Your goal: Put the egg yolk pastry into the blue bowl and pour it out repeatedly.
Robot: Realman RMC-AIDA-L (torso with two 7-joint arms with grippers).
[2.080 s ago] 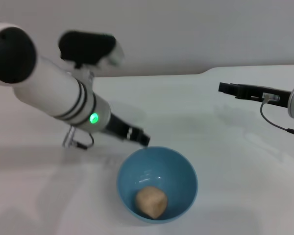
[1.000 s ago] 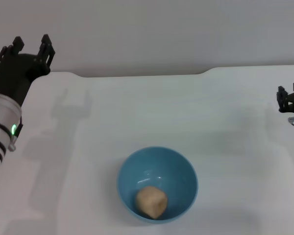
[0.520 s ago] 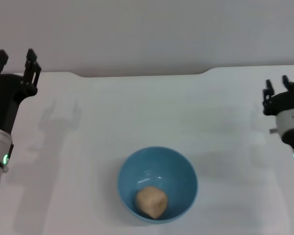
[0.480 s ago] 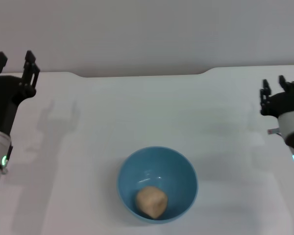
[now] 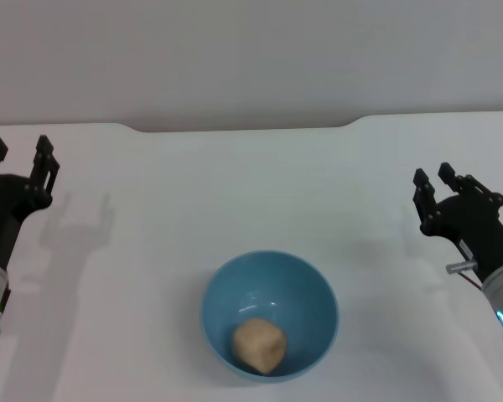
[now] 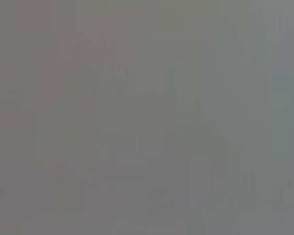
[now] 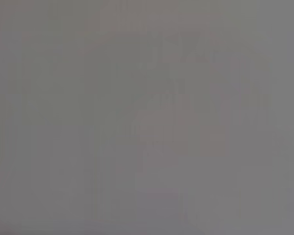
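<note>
The egg yolk pastry [image 5: 259,346] is seen inside the blue bowl [image 5: 222,293], resting on the bowl's bottom toward the near side. It is pale tan, lumpy, and much smaller than the bowl. The bowl stands upright on the white surface [image 5: 260,184], near the front middle of the head view, touched by neither arm.

The left claw [image 5: 20,156] is held at the far left edge of the view, well apart from the bowl, with its two black fingers pointing away from the robot. A clear gap is seen between them and nothing is gripped. A green light is visible low on that arm.

The right claw [image 5: 434,180] is held at the right side, also well apart from the bowl, its fingers parted with nothing between them. A thin cable and a small blue light are seen on that arm.

Shadows of both claws are cast on the surface. Nothing can be made out in either wrist view, only flat grey.
</note>
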